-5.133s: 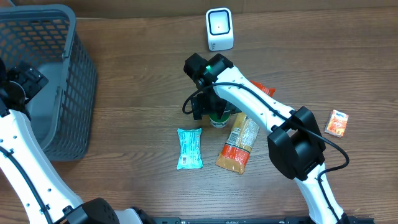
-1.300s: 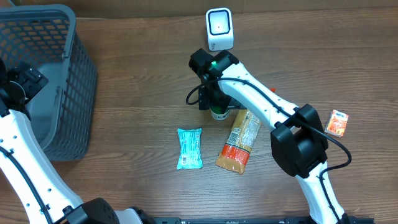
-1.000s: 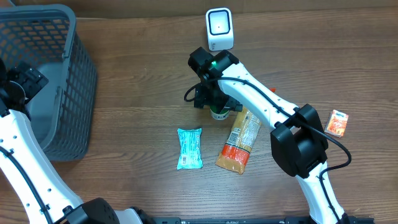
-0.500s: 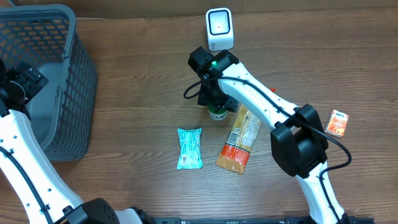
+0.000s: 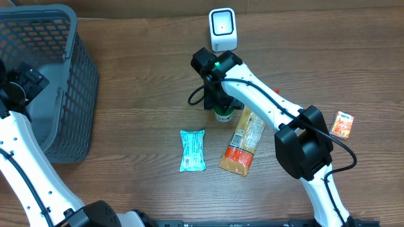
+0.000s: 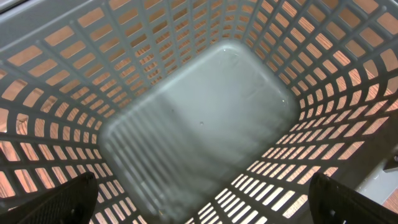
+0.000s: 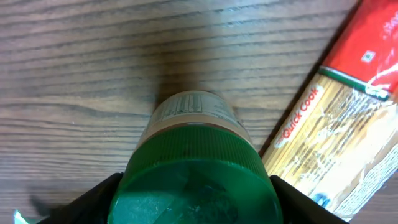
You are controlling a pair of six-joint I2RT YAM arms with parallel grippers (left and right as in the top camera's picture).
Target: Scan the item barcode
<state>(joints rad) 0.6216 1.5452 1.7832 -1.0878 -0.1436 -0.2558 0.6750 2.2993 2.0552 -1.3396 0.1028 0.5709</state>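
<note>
Two right fingers (image 7: 99, 199) grip the lid of the green-lidded round jar (image 7: 199, 168), upright at the centre of the brown wooden worktop (image 5: 139, 94). Left fingers (image 6: 56, 199) spread wide, empty, over the grey plastic lattice basket (image 5: 76, 82), upper left.

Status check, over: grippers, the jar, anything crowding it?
Left gripper open over basket. Right gripper astride jar, fingers against green lid; jar upright on table. Pasta packet close beside it, scanner beyond.

1 basket (image 5: 85, 82), 1 scanner (image 5: 223, 29), 1 jar (image 7: 199, 180), 1 pasta pkt (image 5: 243, 144), 1 teal pkt (image 5: 192, 151), 1 orange box (image 5: 342, 125).
</note>
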